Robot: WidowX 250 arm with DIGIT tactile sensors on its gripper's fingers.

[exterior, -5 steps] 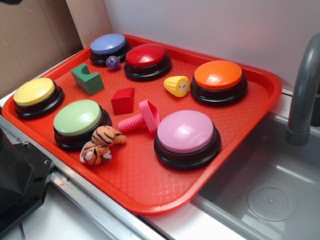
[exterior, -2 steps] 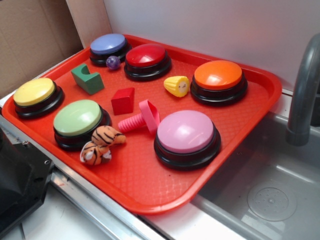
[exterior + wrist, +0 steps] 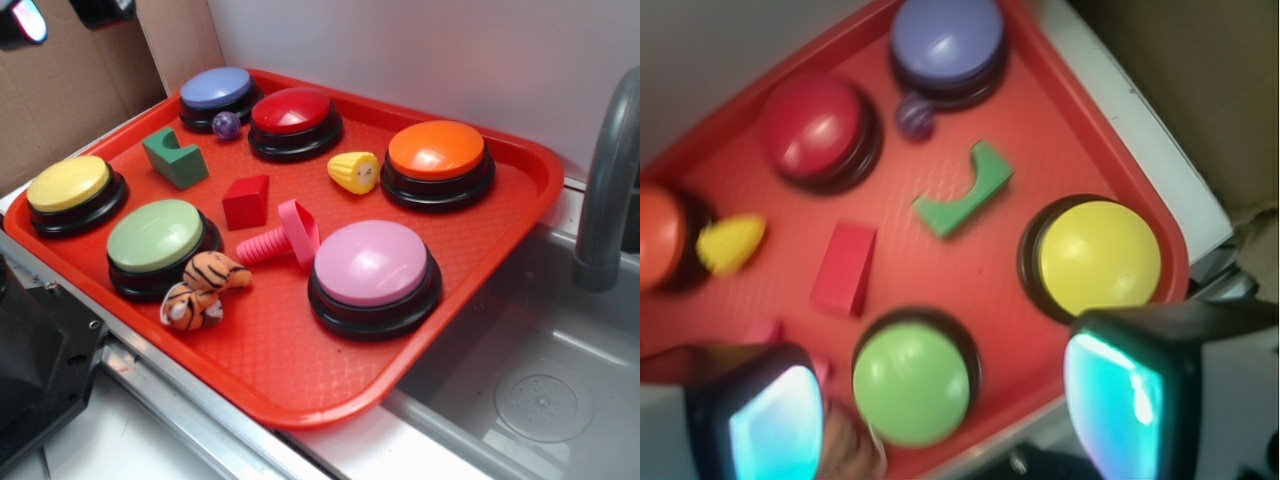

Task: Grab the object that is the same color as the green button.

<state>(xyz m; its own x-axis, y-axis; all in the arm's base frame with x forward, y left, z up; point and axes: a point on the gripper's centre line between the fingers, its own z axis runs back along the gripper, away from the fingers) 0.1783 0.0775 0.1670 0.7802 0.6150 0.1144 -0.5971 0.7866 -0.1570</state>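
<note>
On the red tray (image 3: 520, 190), unlabeled green block (image 3: 175, 157) beside green button (image 3: 155, 235).

Glossy plastic green button (image 3: 155, 235); matt green block (image 3: 175, 157); tray (image 3: 300, 370) of textured plastic (pebbled grain).

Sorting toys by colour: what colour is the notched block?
Dark green block, clearest in the exterior view.

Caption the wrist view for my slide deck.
Open hand above red tray, dark green notched block lying untouched beyond pale green button.
</note>
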